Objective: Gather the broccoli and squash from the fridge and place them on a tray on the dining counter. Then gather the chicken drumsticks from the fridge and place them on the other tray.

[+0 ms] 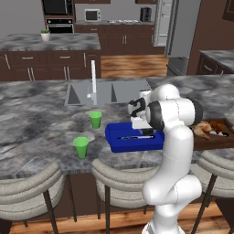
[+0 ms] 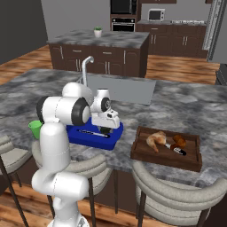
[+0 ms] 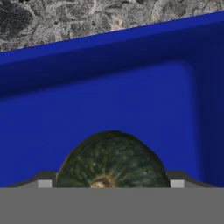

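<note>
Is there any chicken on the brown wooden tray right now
Yes, chicken drumsticks lie on the dark wooden tray.

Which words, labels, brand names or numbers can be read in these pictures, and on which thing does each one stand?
None: no readable text in any view.
The fridge has no legible label.
The blue tray, the dark green squash and the wooden tray carry no markings.

squash (image 3: 112, 159): lower half cut off at the hand view's bottom
tray (image 1: 119, 137): right part hidden behind the arm
gripper (image 2: 105, 129): fingertips too small to tell apart
fridge (image 1: 176, 32): top cropped
</note>
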Controlling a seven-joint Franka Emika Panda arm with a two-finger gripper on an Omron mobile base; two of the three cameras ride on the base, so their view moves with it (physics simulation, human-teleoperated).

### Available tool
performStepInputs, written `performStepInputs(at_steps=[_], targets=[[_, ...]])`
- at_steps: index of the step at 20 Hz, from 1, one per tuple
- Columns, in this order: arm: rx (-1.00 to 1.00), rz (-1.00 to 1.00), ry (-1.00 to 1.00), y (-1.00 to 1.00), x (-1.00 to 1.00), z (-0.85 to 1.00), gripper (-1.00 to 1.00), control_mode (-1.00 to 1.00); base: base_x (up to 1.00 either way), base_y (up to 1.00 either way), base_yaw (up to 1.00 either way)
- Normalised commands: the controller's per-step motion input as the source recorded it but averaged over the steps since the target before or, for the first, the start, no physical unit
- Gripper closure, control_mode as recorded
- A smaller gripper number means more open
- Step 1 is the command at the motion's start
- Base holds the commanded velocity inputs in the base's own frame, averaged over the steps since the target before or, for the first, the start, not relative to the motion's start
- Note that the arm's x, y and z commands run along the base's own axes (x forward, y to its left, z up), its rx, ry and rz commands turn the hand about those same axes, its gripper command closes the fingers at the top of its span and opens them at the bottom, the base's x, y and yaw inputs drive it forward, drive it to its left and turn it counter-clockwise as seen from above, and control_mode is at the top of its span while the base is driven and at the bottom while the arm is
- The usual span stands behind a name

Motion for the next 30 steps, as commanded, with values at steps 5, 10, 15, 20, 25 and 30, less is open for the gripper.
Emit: performStepInputs(at_steps=[5,10,15,20,25,30], targets=[[0.0,0.0,-0.01,-0.02,-0.08,-0.59,-1.0,-1.0,0.0,0.0,0.0],[0.0,0.0,-0.18,0.0,-0.43,-0.07,-1.0,-1.0,0.0,0.0,0.0],[0.0,0.0,-0.3,0.0,-0.76,0.04,-1.0,-1.0,0.0,0.0,0.0],[0.0,0.0,-0.37,0.0,-0.79,0.49,-1.0,-1.0,0.0,0.0,0.0],[0.0,0.02,-0.29,0.0,-0.79,0.84,-1.0,-1.0,0.0,0.0,0.0],[0.0,0.05,-0.23,0.0,-0.8,0.87,-1.0,-1.0,0.0,0.0,0.0]])
